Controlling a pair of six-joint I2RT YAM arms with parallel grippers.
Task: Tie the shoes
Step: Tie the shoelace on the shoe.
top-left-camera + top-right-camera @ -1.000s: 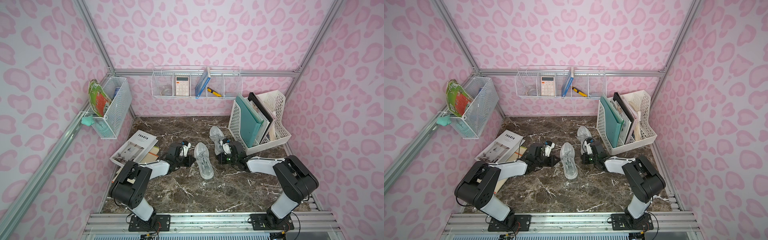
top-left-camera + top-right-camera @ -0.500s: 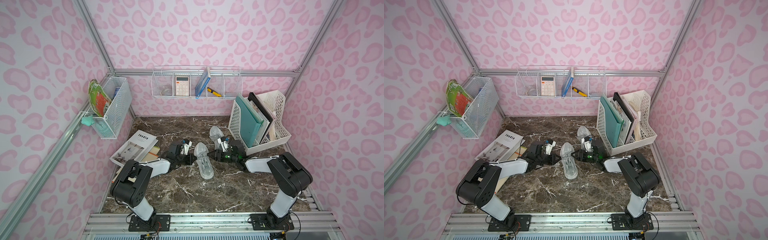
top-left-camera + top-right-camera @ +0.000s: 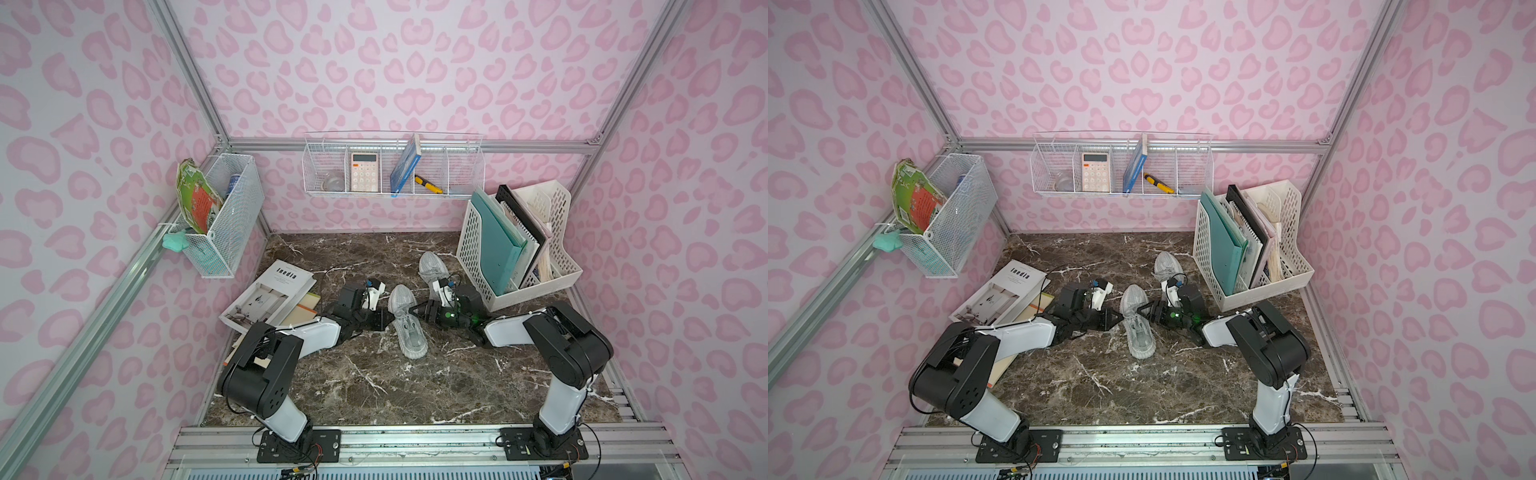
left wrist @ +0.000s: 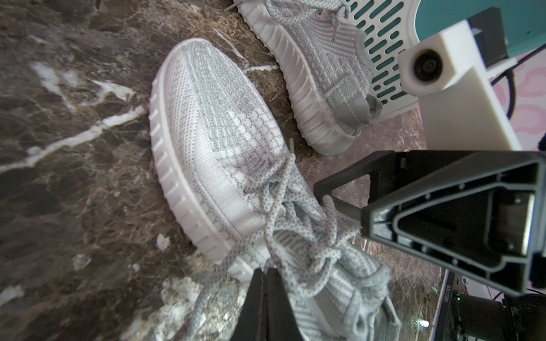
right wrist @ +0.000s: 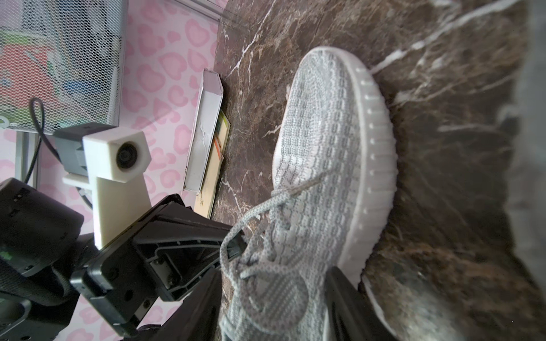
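"On the marble desk (image 3: 374, 386), where did the shoes sit?"

"Near its middle. The near shoe (image 3: 406, 328) lay between the two arms, toe toward the back wall. The far shoe (image 3: 431, 266) lay behind it, just beside the white file rack (image 3: 471, 249)."

"Could you see all of the far one?"

"No. In both top views the right arm's wrist camera covered its heel end. The left wrist view cut off its toe, and the right wrist view gave only a grey blur at the frame's edge."

"And the grippers?"

"The left gripper (image 4: 266, 271) was closed tight, its tips pinching a lace (image 4: 267, 230) at the near shoe's side. The right gripper (image 5: 274, 283) stood partly open, one finger on each side of that shoe's laced top. Whether those fingers touched the knit, I could not tell."

"Was there a knot?"

"Hard to make out. The laces lay in a loose tangle over the tongue, with one free end across the toe knit."

"What else was around?"

"A magazine (image 3: 274, 291) lay on a stack of books, partly under the left arm. A mesh basket (image 3: 232, 208) hung on the side wall. A wire shelf (image 3: 461, 166) on the back wall held a calculator (image 3: 364, 176). The right arm lay in front of the file rack."
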